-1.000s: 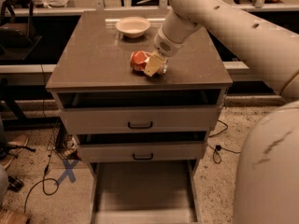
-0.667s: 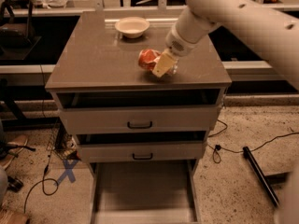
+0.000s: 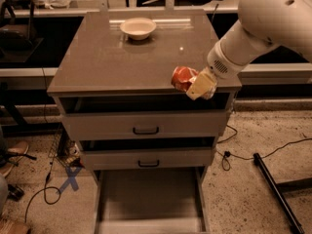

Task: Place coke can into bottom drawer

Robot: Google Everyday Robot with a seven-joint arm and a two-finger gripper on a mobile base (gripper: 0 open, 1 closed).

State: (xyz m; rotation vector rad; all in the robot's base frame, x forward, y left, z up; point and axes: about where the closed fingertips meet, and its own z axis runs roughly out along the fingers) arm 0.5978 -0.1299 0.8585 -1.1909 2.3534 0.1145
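Observation:
The coke can [image 3: 182,77], red-orange and dented, is held in my gripper [image 3: 197,84] above the front right edge of the cabinet top [image 3: 107,57]. The gripper is shut on the can, with its pale fingers [image 3: 201,87] at the can's right side. The white arm reaches in from the upper right. The bottom drawer [image 3: 148,199] is pulled out below, a wide shallow tray with a flat grey floor, lying below and left of the can.
A white bowl [image 3: 138,28] stands at the back of the cabinet top. Two drawers with dark handles [image 3: 146,130] sit above the open tray. Cables lie on the floor at left and right, and a dark bar [image 3: 275,189] lies at right.
My gripper has carried the can from the middle of the cabinet top forward and to the right, to its front right edge. The arm has swung right with it.

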